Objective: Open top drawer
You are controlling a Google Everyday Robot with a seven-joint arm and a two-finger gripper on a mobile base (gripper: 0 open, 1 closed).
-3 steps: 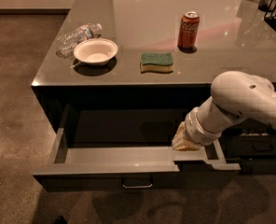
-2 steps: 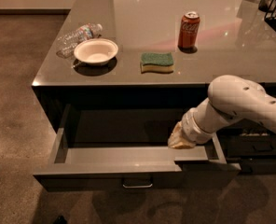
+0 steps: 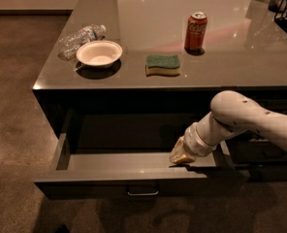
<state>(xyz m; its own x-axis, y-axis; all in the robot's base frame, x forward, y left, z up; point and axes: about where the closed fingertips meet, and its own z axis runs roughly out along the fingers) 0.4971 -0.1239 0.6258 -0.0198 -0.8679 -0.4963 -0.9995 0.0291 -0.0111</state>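
The counter (image 3: 231, 64) is seen as one dark block with a glossy grey top, and directly beneath its front edge the top drawer (image 3: 85, 187) is found, drawn well out toward the camera so that its shallow grey floor is exposed. The drawer's long axis is laid left to right, parallel with the counter's edge, and its travel is taken to run at a right angle to that, out toward the viewer. One arm (image 3: 252, 118) is brought in from the right, bent down and leftward, and the tool (image 3: 181, 155) is held at the right part of the drawer, just behind the front panel and low over the interior. The tool is closed; whether it is gripping anything cannot be told. The handle (image 3: 142, 192) is set at the middle of the front panel, so it lies to the left of the tool, lower, and on the outer face, with the panel between the two; any further pull is judged to be made along the line of travel and not along the drawer's length. The task is judged to be largely done. By count, there are noted: one counter, one open drawer, one arm, one tool, one bottle (image 3: 80, 35) lying on its side, one bowl (image 3: 99, 53) just beside it, one sponge (image 3: 163, 64), one can (image 3: 195, 31) standing upright, and one handle.
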